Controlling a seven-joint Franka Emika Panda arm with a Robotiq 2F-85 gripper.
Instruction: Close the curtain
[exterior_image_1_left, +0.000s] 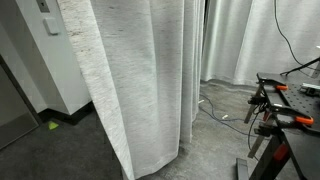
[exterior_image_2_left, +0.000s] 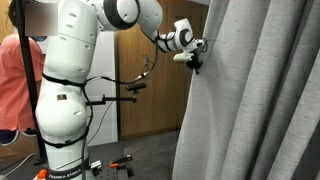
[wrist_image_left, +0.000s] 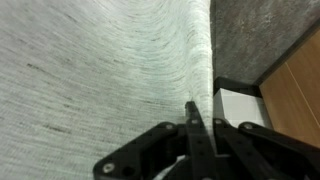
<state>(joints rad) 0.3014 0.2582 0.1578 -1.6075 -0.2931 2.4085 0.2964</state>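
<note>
The curtain (exterior_image_1_left: 130, 70) is tall, light grey heathered fabric with deep vertical folds that reaches the carpet. In an exterior view it fills the right side (exterior_image_2_left: 260, 90). My gripper (exterior_image_2_left: 197, 63) is held high at its left edge. In the wrist view the curtain (wrist_image_left: 100, 70) fills most of the frame. My gripper (wrist_image_left: 194, 115) has its black fingers together on the curtain's hemmed edge. The gripper is hidden in the exterior view that looks from the floor side.
Smoother white sheer curtains (exterior_image_1_left: 250, 40) hang further back. Cables (exterior_image_1_left: 215, 112) lie on the grey carpet. A black stand with orange clamps (exterior_image_1_left: 282, 112) is at the right. A wooden door (exterior_image_2_left: 150, 110) and a person in orange (exterior_image_2_left: 12, 90) are behind the robot body (exterior_image_2_left: 70, 90).
</note>
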